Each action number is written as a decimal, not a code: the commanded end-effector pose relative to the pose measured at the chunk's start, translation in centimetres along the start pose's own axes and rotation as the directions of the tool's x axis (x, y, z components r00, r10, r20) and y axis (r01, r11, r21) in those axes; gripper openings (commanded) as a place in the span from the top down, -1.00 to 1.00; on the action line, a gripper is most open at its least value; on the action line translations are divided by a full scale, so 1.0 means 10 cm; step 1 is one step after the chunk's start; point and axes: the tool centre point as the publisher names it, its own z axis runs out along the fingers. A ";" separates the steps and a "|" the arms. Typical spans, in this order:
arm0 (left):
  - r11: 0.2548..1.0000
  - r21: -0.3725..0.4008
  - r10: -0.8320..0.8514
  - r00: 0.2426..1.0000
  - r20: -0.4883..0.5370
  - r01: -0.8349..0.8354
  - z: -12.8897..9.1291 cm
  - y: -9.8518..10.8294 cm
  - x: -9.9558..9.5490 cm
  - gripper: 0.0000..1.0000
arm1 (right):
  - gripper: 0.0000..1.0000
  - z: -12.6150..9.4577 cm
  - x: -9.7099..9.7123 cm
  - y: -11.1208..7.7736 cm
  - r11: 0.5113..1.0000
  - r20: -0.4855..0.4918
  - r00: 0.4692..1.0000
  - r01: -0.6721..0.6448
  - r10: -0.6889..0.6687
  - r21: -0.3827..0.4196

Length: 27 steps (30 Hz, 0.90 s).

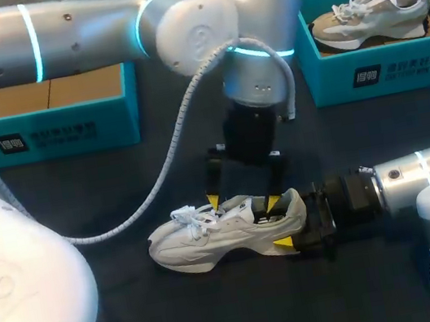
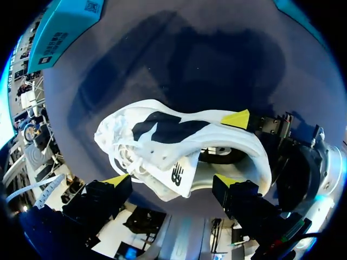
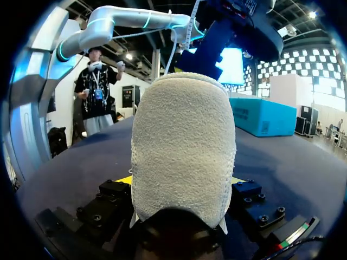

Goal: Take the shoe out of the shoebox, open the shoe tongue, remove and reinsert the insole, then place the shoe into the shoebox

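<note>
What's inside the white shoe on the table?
A dark insole with white print shows at the collar of the white shoe. The tongue and upper cover the rest.

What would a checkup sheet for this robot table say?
Surface: dark table.
Job's things: white shoe lies upright mid-table; left shoebox holds no shoe.
Clutter: right shoebox with a beige shoe inside.
End effectors: left end effector open above the white shoe; right end effector shut on its heel.
Cables: grey coiled cable droops from the left arm over the table.
Surroundings: a person stands beyond the table in a hall with equipment.
</note>
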 end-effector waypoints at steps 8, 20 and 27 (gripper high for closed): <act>1.000 0.019 0.002 0.998 0.059 -0.004 0.14 -0.01 -0.02 -1.00 | 1.00 0.02 0.02 -0.01 1.000 0.002 1.000 -0.001 0.001 0.003; 0.995 0.096 -0.032 0.997 0.065 0.026 0.19 -0.02 -0.09 -1.00 | 1.00 0.02 0.02 -0.01 1.000 0.002 1.000 -0.001 0.001 0.003; 0.994 0.104 -0.043 0.998 0.038 0.039 0.16 -0.07 -0.15 -1.00 | 1.00 0.02 0.02 -0.01 1.000 0.002 1.000 -0.001 0.001 0.003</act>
